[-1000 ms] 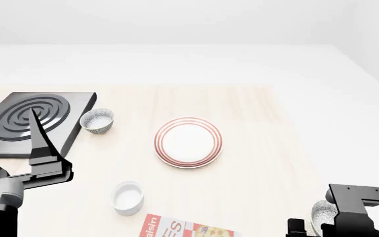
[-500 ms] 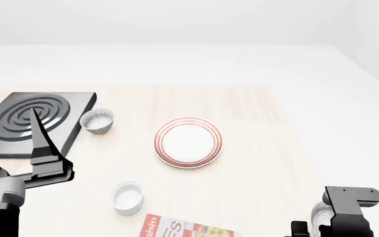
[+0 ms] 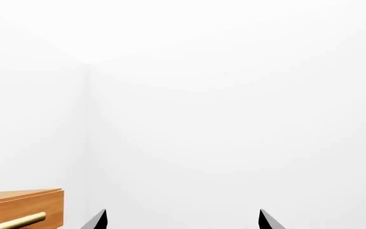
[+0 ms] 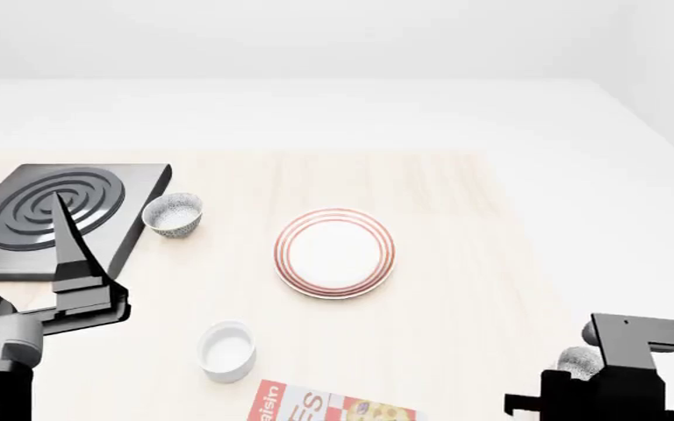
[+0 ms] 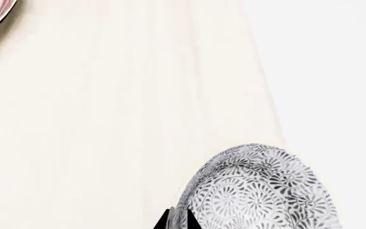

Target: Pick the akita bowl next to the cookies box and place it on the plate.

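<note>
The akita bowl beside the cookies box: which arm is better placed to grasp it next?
The right. The right gripper is already at the akita bowl, near the cookies box. The left gripper faces a blank wall, over by the stove.

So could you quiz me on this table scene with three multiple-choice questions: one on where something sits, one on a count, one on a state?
1. Where does the other speckled bowl sit?
A. Beside the black stove plate
B. On the striped plate
C. On the cookies box

2. How many speckled bowls show in the head view?
A. One
B. Two
C. Three

3. What lies on the plate?
A. A bowl
B. The white cup
C. Nothing

Answers:
1. A, it stands just off the stove plate's edge.
2. B, one by the stove plate, and the akita bowl partly hidden behind the right arm.
3. C, its white middle is bare; the white cup stands on the table near the cookies box.
</note>
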Controlling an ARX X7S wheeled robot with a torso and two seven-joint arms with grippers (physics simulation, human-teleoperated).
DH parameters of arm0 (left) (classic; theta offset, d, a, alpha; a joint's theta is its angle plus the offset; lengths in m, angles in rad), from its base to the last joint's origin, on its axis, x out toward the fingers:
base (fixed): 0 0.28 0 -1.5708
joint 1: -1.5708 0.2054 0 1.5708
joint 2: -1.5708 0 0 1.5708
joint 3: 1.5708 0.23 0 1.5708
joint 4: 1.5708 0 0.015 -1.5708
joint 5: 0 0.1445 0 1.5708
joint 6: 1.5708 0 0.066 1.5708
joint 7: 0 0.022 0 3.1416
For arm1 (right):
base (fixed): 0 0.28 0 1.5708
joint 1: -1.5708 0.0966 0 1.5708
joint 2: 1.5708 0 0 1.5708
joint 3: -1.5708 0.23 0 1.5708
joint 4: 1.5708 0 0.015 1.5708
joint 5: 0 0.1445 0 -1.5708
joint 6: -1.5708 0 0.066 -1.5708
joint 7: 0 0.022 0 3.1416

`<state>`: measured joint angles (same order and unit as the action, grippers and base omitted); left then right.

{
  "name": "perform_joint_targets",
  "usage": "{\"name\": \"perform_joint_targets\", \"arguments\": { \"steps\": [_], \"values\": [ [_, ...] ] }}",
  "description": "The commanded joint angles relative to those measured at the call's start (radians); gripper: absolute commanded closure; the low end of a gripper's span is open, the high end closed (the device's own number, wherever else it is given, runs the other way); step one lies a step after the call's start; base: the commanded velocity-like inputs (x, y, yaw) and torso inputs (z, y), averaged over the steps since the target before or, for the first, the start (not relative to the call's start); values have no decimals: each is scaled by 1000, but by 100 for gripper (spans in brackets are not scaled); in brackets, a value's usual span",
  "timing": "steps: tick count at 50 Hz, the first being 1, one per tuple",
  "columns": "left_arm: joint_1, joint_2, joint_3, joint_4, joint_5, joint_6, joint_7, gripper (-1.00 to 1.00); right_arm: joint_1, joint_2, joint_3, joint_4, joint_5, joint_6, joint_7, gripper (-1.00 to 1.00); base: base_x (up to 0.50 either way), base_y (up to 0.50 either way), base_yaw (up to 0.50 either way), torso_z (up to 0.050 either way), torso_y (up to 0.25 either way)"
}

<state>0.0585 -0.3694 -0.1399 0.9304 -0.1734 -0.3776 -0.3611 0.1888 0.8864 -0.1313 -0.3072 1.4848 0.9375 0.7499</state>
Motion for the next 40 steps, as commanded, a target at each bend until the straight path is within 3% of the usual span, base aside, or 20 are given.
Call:
{"name": "perform_joint_targets", "arguments": {
  "steps": [1, 8, 19, 25, 26, 27, 28, 31, 32, 35, 36, 40],
  "values": [
    [-1, -4, 4, 2, -2, -3, -5, -100, 34, 27, 49, -81, 38, -49, -76, 100, 0, 0, 0, 0, 0],
    [0, -7, 4, 1, -2, -1, -8, -100, 209, 36, 1, -90, 77, 28, -54, 100, 0, 0, 0, 0, 0],
    [-6, -10, 10, -2, -7, -1, -10, -100, 591, -64, -158, -40, 18, 175, -87, 100, 0, 0, 0, 0, 0],
    [-6, -12, 15, -7, -4, 4, -13, -100, 665, -103, -179, -14, 22, 192, -91, 100, 0, 0, 0, 0, 0],
    [-6, -13, 18, -4, -2, 1, -13, -100, 785, -172, -247, 36, -49, 221, -139, 100, 0, 0, 0, 0, 0],
    [-6, -13, 18, -3, -2, 1, -14, -100, 787, -173, -249, 39, -53, 221, -143, 100, 0, 0, 0, 0, 0],
    [-3, -14, 14, -2, -4, 4, -14, -100, 874, -223, -331, 71, -174, 213, -212, 100, 0, 0, 0, 0, 0],
    [-1, -14, 13, -2, -6, 5, -15, -100, 908, -254, -365, 109, -222, 201, -252, 100, 0, 0, 0, 0, 0],
    [-1, -15, 14, 3, -6, 2, -15, -100, 972, -300, -465, 154, -367, 148, -330, 100, 0, 0, 0, 0, 0],
    [-1, -16, 14, 3, -7, 2, -17, -100, 973, -300, -468, 160, -372, 143, -336, 100, 0, 0, 0, 0, 0],
    [1, -18, 10, 10, -9, -2, -17, -100, 1050, -354, -618, 241, -522, 15, -463, 100, 0, 0, 0, 0, 0],
    [1, -20, 3, 15, -17, -6, -20, -100, 1117, -415, -803, 383, -818, -162, -607, 100, 0, 0, 0, 0, 0]
  ]
}}
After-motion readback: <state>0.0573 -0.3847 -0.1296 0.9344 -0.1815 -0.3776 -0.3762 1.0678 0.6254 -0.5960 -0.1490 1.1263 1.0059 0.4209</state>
